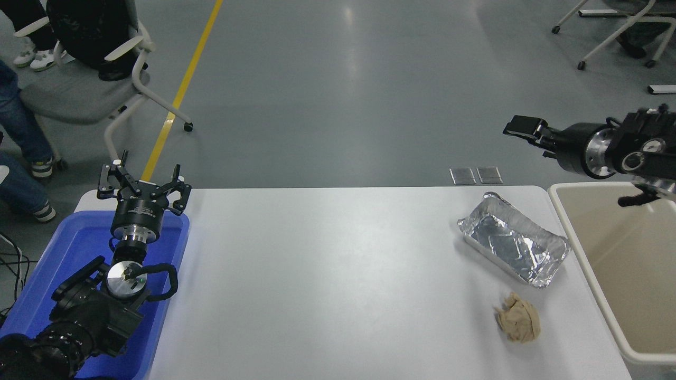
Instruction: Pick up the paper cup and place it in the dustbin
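Observation:
The paper cup is not in view. The dustbin (634, 274), a beige bin with a thick pale rim, stands at the table's right end, and the part of its inside that shows holds nothing. My right gripper (524, 129) points left, raised in the air above the bin's far left corner and the table's far right corner; nothing shows in it. My left gripper (142, 184) is parked at the lower left over the blue tray (63, 248), its fingers spread and empty.
A crinkled silver foil tray (512, 245) lies near the bin's left side. A crumpled tan paper ball (520, 317) lies in front of it. A grey chair (79, 89) and people's legs (21, 132) are at the far left.

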Robot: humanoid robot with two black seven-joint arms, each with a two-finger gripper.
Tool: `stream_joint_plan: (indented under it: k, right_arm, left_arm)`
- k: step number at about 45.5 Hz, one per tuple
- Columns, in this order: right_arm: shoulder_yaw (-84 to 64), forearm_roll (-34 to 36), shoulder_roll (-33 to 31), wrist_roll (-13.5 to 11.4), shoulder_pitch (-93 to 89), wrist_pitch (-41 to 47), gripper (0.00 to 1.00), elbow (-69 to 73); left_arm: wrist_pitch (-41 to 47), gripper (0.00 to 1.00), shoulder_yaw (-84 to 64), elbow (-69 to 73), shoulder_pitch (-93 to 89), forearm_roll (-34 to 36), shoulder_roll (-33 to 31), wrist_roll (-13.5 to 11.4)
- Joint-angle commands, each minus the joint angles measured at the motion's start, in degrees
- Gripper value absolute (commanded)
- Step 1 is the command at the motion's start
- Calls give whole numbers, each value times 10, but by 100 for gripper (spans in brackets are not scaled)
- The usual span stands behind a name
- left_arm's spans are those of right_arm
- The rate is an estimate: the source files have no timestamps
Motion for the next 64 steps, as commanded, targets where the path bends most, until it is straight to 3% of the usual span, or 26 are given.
stream_joint_plan:
  k: [1,15,39,51,64]
  right_arm:
    - [-119,1,57,-1,124,81,100,75]
    - [-142,17,188,-1,161,179,100,78]
    - [-187,254,374,-5,211,235,100,72]
    - [-280,205,376,-7,246,238,100,102]
    - [-292,206,341,-6,306,304,100,152]
  left_arm:
    - [1,99,0,0,0,0,0,0]
    - [1,99,0,0,0,0,0,0]
    - [1,99,0,0,0,0,0,0]
    - [1,99,0,0,0,0,-1,0]
    - [1,99,0,1,0,-1,0,0]
